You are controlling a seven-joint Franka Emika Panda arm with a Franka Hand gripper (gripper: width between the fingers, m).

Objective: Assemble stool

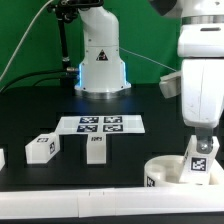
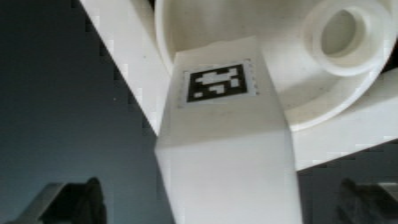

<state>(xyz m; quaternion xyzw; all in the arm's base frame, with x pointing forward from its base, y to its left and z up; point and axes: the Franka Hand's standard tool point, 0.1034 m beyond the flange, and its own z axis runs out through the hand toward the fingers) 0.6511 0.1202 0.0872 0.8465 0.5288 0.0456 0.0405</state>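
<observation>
The black table point(image 1: 30, 110) is carrying everything, and the arm point(image 1: 200, 70) is hanging over its corner on the exterior view's right, since that is where the stool is being put together. The round seat point(image 1: 160, 175) is lying flat there with its sockets facing up. It is close to the low white wall point(image 1: 70, 205), which is probably acting as a stop so the disc is not sliding under a push. The marker board point(image 1: 100, 124) is lying mid-table, well apart from the work. Just in front of it, the first loose leg point(image 1: 42, 148) and the second loose leg point(image 1: 97, 150) are waiting within easy reach. The standing leg point(image 1: 200, 160) is rising upright from the seat, apparently planted in a socket, though how firmly is impossible to tell. The gripper point(image 1: 203, 132) is straddling this leg with its jaws spread wide. In the wrist view the dark fingers point(image 2: 71, 205) are sitting clear of the leg's sides, so it is gripping nothing. An empty socket point(image 2: 347, 35) is showing beside the leg, whose tag point(image 2: 217, 82) is facing the wrist camera.
</observation>
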